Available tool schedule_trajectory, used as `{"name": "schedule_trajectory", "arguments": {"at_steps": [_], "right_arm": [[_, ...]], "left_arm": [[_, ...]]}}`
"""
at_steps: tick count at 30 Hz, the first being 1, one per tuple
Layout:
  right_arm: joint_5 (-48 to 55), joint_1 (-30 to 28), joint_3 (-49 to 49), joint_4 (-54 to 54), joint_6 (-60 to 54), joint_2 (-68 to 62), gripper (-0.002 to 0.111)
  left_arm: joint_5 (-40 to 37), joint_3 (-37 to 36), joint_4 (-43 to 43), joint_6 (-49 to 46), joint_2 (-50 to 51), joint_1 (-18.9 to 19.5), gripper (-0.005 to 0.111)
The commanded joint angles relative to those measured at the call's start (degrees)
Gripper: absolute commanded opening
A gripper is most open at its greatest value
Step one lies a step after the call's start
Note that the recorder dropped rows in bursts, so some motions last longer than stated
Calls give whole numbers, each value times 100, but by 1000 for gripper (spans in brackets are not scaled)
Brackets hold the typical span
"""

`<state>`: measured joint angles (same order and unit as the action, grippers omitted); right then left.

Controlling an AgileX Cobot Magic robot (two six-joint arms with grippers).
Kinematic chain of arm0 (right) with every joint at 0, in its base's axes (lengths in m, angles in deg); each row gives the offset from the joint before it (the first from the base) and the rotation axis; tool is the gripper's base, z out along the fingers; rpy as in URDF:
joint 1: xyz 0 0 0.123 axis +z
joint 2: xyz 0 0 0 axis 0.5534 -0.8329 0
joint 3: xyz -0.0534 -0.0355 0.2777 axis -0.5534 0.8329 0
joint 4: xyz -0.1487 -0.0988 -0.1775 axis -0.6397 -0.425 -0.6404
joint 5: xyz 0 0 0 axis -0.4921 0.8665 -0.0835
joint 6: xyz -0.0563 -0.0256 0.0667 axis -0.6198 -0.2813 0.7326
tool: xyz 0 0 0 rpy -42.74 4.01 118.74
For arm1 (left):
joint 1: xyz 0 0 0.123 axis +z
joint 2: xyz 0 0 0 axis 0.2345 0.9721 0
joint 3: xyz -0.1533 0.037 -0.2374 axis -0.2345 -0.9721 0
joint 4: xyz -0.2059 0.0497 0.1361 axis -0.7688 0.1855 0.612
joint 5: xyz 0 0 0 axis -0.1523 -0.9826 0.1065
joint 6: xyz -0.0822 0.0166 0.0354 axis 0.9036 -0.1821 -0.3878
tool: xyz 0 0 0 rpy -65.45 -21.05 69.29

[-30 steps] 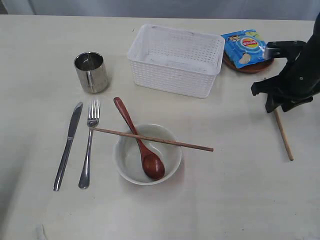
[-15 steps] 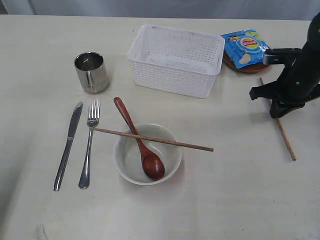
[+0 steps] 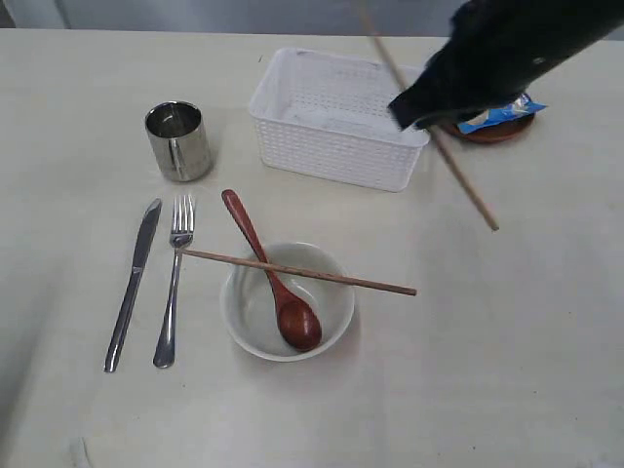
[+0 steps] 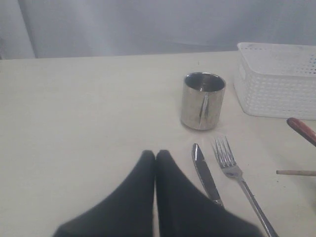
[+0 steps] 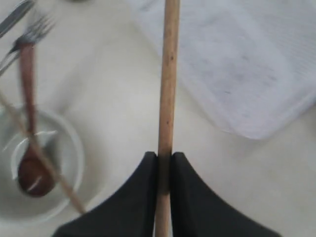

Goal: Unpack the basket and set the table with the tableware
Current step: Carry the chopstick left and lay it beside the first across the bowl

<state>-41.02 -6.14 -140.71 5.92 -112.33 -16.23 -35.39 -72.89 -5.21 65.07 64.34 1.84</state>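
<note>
the right tool (image 5: 165,157) is pinched narrow on one chopstick (image 3: 466,187), held aslant above the counter (image 3: 507,370) at the 3 o'clock end of the basket (image 3: 331,156). likely this is to carry it to its mate (image 3: 380,286), which lies across the bowl (image 3: 234,327) toward 8 o'clock. the left tool (image 4: 155,157) is closed and empty, held well above the counter.

place: lab-style test setup | evidence: bare cream table (image 3: 526,370); plain grey curtain (image 4: 123,24) behind; black robot arm (image 3: 507,49)
</note>
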Motion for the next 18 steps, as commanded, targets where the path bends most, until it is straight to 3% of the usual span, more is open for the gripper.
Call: {"name": "schedule_trajectory", "arguments": {"at_steps": [1, 7, 18], "right_arm": [[575, 1415, -281, -512, -469, -289, -1], [1160, 2499, -514, -1217, -376, -1060, -1], [1097, 3012, -514, -1700, -553, -1763, -1]], "left_arm": [[61, -18, 47, 24, -15, -29, 0], [61, -18, 47, 24, -15, -29, 0], [61, -18, 47, 24, -15, -29, 0]]}}
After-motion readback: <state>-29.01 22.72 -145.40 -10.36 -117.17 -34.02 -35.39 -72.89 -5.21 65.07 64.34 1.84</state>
